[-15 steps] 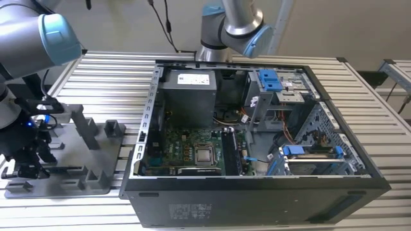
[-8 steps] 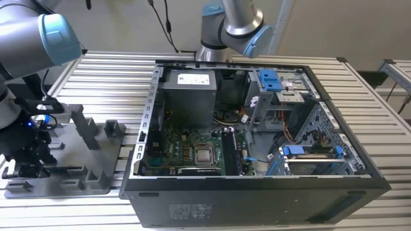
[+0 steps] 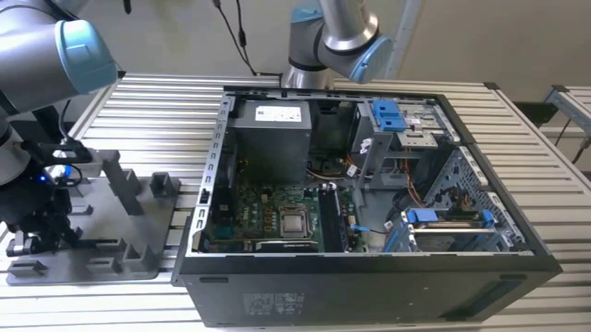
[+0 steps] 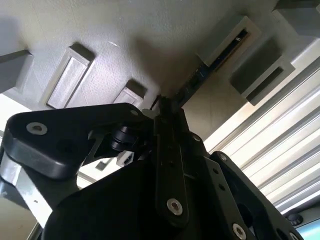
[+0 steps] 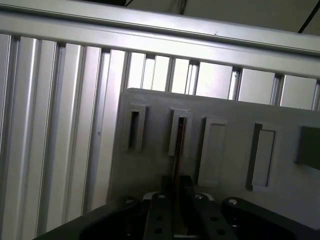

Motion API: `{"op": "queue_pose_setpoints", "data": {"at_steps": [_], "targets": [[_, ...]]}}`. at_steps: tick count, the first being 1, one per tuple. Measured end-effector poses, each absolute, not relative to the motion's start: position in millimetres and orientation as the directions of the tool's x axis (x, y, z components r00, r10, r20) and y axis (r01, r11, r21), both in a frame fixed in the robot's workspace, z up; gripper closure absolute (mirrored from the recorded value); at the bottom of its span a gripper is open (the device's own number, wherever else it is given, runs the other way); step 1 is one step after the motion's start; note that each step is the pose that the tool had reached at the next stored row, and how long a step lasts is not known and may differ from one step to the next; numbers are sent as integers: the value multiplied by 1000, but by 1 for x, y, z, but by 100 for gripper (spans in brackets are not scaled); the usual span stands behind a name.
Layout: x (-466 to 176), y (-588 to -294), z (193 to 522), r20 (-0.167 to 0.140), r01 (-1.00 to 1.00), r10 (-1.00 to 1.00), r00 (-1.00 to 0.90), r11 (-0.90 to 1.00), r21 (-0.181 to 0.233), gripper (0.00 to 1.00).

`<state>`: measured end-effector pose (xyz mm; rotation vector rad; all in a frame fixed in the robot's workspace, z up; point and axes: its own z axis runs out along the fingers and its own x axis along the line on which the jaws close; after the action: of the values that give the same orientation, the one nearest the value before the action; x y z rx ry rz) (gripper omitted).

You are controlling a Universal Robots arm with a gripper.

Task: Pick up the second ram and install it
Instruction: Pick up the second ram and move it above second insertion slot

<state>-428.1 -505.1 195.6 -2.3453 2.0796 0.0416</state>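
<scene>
Arm (image 3: 55,41) is down over the grey tray (image 3: 111,273) at the exterior view's left, on the slatted aluminium counter (image 3: 166,97); fingers (image 3: 37,238) sit low among the tray's holder blocks (image 3: 124,183), on the side of the tray away from the open PC case (image 3: 369,294); the case stands just beside the tray, toward the exterior view's right.

Both wrist views show the fingers (image 4: 164,114) (image 5: 168,186) drawn in narrow on the second ram (image 4: 200,75) (image 5: 177,152), one on each side of the thin card; no gap visible between finger and card, so it looks gripped.

The second ram is dark and slim, seen edge-on in the first wrist view; it runs straight out from between the fingertips into the narrow slot of one holder block (image 5: 180,127); the far end is seated in that slot, so the stick is in the tray, not lifted out and not in the case; a neighbouring slotted block (image 5: 134,129) sits just beside it.

Inside the case: green motherboard (image 3: 268,211) on the floor, CPU socket (image 3: 293,223) near its middle, grey power-supply box (image 3: 270,135) toward the back, blue drive-bay clips (image 3: 388,114) at the exterior view's right; another arm (image 3: 328,34) stands behind the case.
</scene>
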Motion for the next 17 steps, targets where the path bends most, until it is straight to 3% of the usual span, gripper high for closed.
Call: {"op": "queue_pose_setpoints", "data": {"at_steps": [3, 17], "targets": [[-428, -505, 196, -24, -993, -993, 119, -120, 12, 86], [-428, -505, 196, -24, -993, -993, 119, -120, 12, 86]]}}
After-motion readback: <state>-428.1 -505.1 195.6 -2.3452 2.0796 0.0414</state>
